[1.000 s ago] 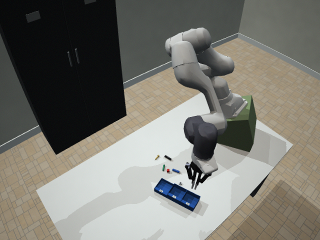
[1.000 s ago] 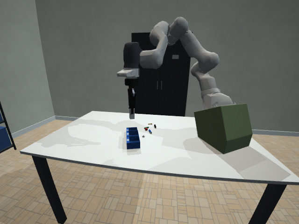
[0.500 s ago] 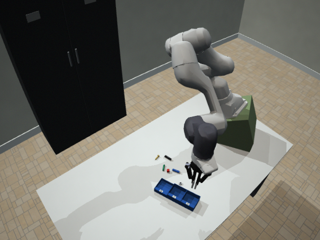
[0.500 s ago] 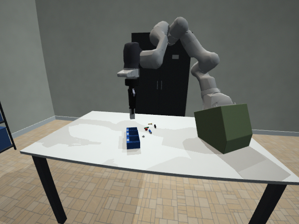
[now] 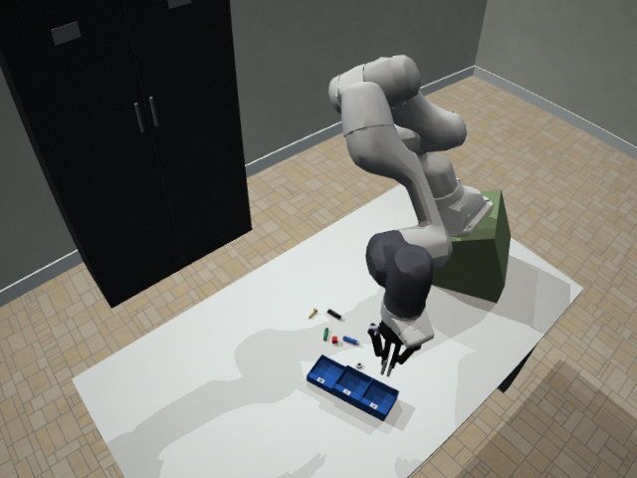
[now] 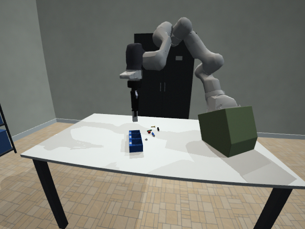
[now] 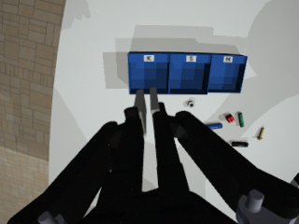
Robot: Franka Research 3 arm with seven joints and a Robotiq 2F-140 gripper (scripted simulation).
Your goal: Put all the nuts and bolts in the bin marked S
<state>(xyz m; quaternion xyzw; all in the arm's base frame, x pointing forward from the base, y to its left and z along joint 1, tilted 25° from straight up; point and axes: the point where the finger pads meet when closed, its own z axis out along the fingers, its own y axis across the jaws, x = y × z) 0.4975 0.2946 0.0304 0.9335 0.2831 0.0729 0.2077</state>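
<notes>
A blue bin [image 5: 359, 399] [image 6: 135, 148] [image 7: 168, 74] with three labelled compartments stands on the white table [image 5: 205, 350] [image 6: 86, 148]; the labels read K, S and M. A small silver nut [image 5: 359, 365] [image 6: 146, 139] [image 7: 191, 104] lies just behind the bin. Farther back lie a gold bolt [image 5: 313, 313] [image 6: 152, 126] [image 7: 261, 133], a black piece [image 5: 334, 313] [image 7: 238, 144], a green piece [image 5: 325, 334] [image 7: 241, 119], a red piece [image 5: 334, 340] [image 7: 230, 119] and a blue piece [image 5: 350, 340] [image 7: 213, 126]. My gripper [image 5: 386, 371] [image 6: 134, 119] [image 7: 148, 98] is partly open and empty, well above the bin's end compartment.
A large green box [image 5: 478, 257] [image 6: 228, 128] sits on the table by the arm's base. A black cabinet [image 5: 128, 128] stands on the floor behind the table. A shelf with blue bins shows at the left edge of the exterior view.
</notes>
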